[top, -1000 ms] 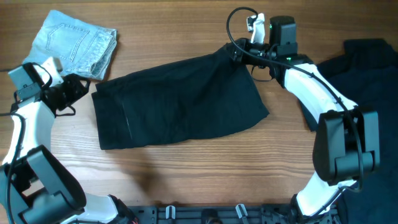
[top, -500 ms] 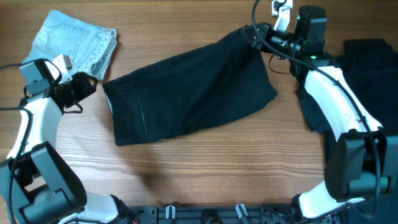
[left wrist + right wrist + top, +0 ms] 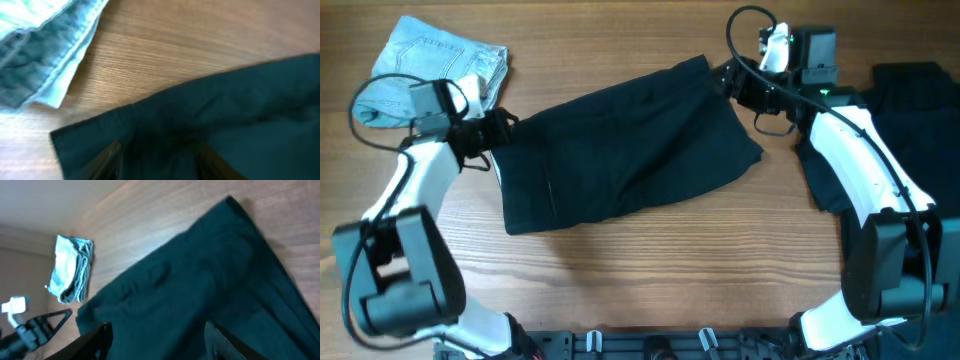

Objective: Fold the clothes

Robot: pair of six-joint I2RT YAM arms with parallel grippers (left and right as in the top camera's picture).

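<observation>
A black garment [image 3: 630, 150] lies folded and flat across the middle of the table, tilted up to the right. My left gripper [image 3: 500, 128] hovers at its left edge, jaws apart, with the dark cloth [image 3: 225, 115] under and between the fingers [image 3: 107, 157]. My right gripper [image 3: 728, 82] is at the garment's upper right corner. It stands open, fingers wide apart above the cloth [image 3: 200, 280], gripping nothing.
A folded pale denim piece [image 3: 445, 60] lies at the back left, close behind the left arm. A pile of dark clothes [image 3: 915, 110] covers the right edge of the table, under the right arm.
The right gripper dragged the black garment to the right, then opened and let its corner go. The left gripper moved right, from bare table onto the garment's left edge.
</observation>
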